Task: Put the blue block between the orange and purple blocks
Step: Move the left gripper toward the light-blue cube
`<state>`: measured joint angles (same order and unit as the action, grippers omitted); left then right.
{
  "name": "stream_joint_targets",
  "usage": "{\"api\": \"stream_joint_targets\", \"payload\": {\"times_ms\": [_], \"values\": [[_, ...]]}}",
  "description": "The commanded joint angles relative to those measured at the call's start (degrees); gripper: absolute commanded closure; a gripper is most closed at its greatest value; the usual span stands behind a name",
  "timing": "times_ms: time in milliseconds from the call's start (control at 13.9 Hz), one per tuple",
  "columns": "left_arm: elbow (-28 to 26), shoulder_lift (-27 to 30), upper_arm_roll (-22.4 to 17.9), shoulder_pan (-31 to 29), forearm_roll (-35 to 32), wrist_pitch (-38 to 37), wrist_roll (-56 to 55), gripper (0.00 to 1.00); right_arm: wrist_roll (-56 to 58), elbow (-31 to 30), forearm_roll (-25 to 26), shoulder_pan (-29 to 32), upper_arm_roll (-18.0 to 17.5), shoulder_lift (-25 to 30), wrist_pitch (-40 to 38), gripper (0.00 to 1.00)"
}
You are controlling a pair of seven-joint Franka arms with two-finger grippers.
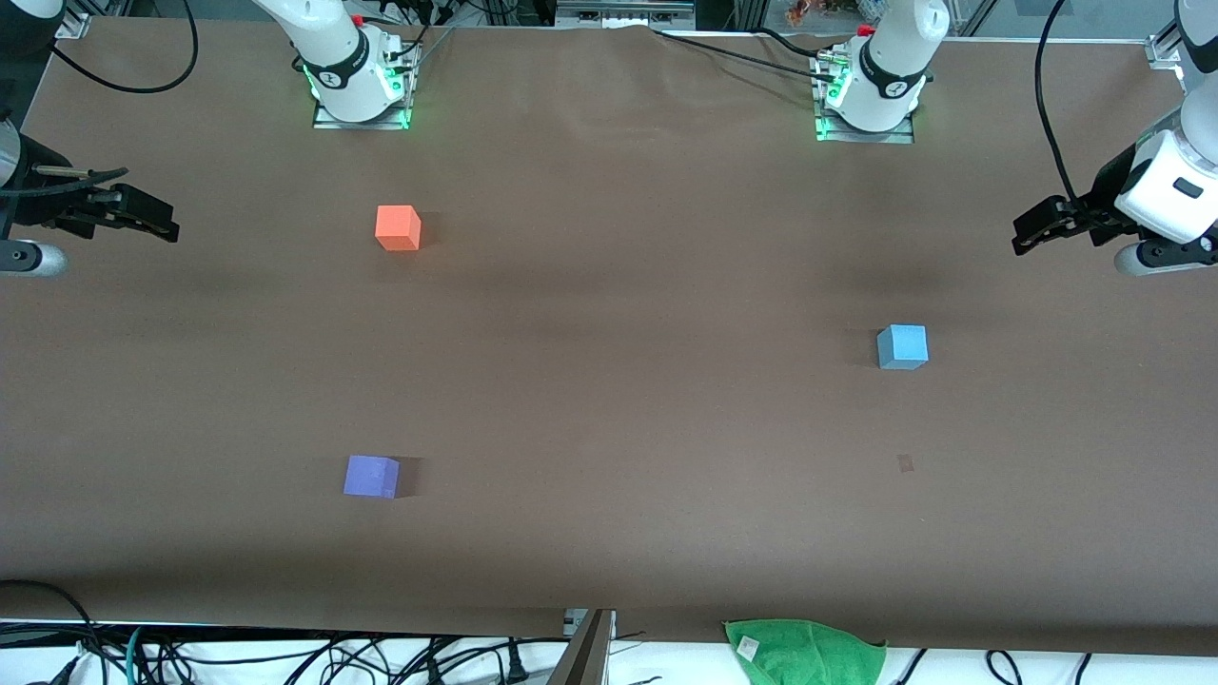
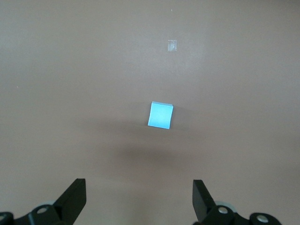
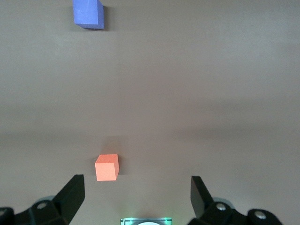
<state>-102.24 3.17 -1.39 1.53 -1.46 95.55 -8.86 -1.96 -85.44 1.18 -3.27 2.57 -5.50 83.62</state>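
The light blue block (image 1: 902, 346) sits on the brown table toward the left arm's end; it also shows in the left wrist view (image 2: 160, 115). The orange block (image 1: 398, 228) stands toward the right arm's end, near the right arm's base. The purple block (image 1: 371, 476) lies nearer the front camera, almost in line with the orange one. Both show in the right wrist view, orange (image 3: 107, 167) and purple (image 3: 88, 13). My left gripper (image 1: 1026, 236) (image 2: 138, 197) hovers open and empty over the left arm's end of the table. My right gripper (image 1: 164, 225) (image 3: 137, 194) hovers open and empty over the right arm's end.
A green cloth (image 1: 804, 652) lies at the table's front edge. A small tape mark (image 1: 905, 463) (image 2: 172, 46) is on the table nearer the front camera than the blue block. Cables hang along the front edge and near the arm bases.
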Motion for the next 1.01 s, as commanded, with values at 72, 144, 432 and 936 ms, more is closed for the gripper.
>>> {"api": "stream_joint_targets", "payload": {"times_ms": [72,144,432,936], "values": [[0.82,-1.67,0.51,0.14,-0.39,2.89,-0.55,0.0,0.91,0.18,0.49,0.28,0.07,0.13,0.14,0.0],[0.82,-1.85,0.68,0.14,-0.39,3.15,-0.63,0.0,0.91,0.18,0.4,0.28,0.07,0.13,0.14,0.0],[3.27,-3.78,0.59,-0.3,0.05,4.91,-0.28,0.0,0.73,0.18,0.4,0.1,0.07,0.13,0.14,0.0],[10.75,-8.27,0.68,0.22,0.32,3.69,-0.55,0.0,0.73,0.18,0.49,0.1,-0.02,0.13,0.14,0.0]]}}
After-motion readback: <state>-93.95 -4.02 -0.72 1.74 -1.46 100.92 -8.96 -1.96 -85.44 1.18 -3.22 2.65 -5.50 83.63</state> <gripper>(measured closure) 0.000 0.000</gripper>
